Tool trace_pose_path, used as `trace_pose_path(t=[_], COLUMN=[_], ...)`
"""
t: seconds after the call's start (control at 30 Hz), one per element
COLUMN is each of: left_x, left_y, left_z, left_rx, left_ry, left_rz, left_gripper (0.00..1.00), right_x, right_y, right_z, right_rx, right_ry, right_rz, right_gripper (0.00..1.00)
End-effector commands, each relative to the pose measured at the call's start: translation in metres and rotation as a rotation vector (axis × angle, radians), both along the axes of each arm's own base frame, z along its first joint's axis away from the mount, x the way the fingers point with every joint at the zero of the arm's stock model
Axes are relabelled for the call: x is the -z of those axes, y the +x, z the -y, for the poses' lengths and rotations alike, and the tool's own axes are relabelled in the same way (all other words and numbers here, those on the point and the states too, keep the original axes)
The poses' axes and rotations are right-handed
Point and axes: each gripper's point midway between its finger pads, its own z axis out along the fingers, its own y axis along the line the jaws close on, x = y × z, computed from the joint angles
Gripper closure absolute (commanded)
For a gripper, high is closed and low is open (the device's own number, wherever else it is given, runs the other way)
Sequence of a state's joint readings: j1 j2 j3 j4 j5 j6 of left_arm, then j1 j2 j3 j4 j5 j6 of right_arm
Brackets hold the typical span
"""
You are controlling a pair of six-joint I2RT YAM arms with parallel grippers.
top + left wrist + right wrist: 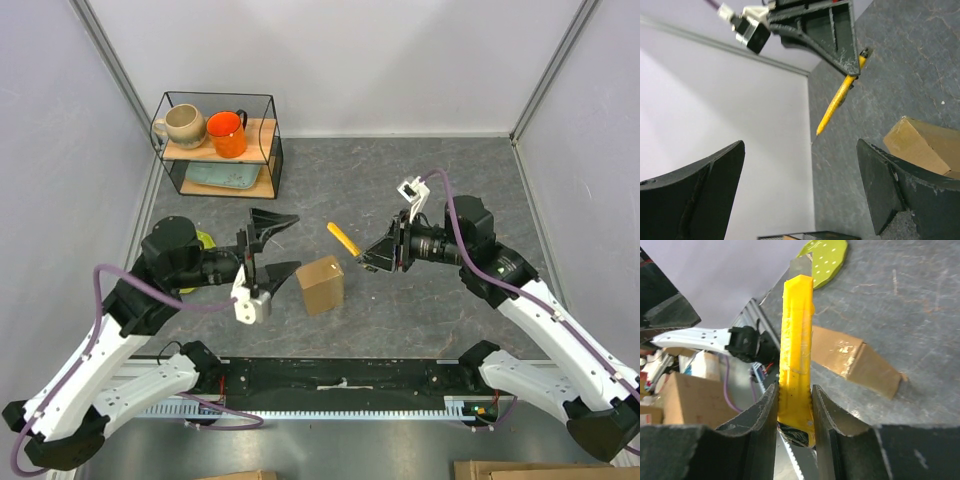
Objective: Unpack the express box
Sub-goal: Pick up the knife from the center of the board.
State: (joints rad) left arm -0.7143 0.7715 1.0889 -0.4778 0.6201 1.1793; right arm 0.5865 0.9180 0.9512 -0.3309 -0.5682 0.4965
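The express box [321,284], small brown cardboard, lies on the grey table between the arms; it also shows in the left wrist view [923,147] and the right wrist view [852,359]. My right gripper [366,255] is shut on a yellow utility knife [343,239], held above the table just right of and beyond the box. The knife's blade end points left and away; it also shows in the right wrist view [796,350] and the left wrist view [840,95]. My left gripper [273,243] is open and empty, hovering left of the box.
A wire shelf [220,145] at the back left holds a beige mug [183,125], an orange mug [227,133] and a teal tray [221,176]. A green plate [205,239] lies partly hidden under the left arm. Walls close in on the left, back and right.
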Motion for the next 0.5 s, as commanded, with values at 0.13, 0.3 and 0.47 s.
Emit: trace_pose_path(t=[0.13, 0.3, 0.47], left_x=[0.018, 0.033, 0.036], left_y=[-0.026, -0.016, -0.002], left_z=[0.013, 0.02, 0.032], left_rx=[0.215, 0.223, 0.23], left_ry=[0.128, 0.206, 0.243], left_rz=[0.13, 0.104, 0.117], left_gripper=[0.01, 0.02, 0.04], right_x=[-0.036, -0.042, -0.04], right_y=[-0.027, -0.029, -0.029], right_z=[-0.017, -0.022, -0.022], right_rx=[-0.18, -0.222, -0.231], right_ry=[0.067, 0.077, 0.065], right_rz=[-0.11, -0.139, -0.143], right_gripper=[0.96, 0.98, 0.99])
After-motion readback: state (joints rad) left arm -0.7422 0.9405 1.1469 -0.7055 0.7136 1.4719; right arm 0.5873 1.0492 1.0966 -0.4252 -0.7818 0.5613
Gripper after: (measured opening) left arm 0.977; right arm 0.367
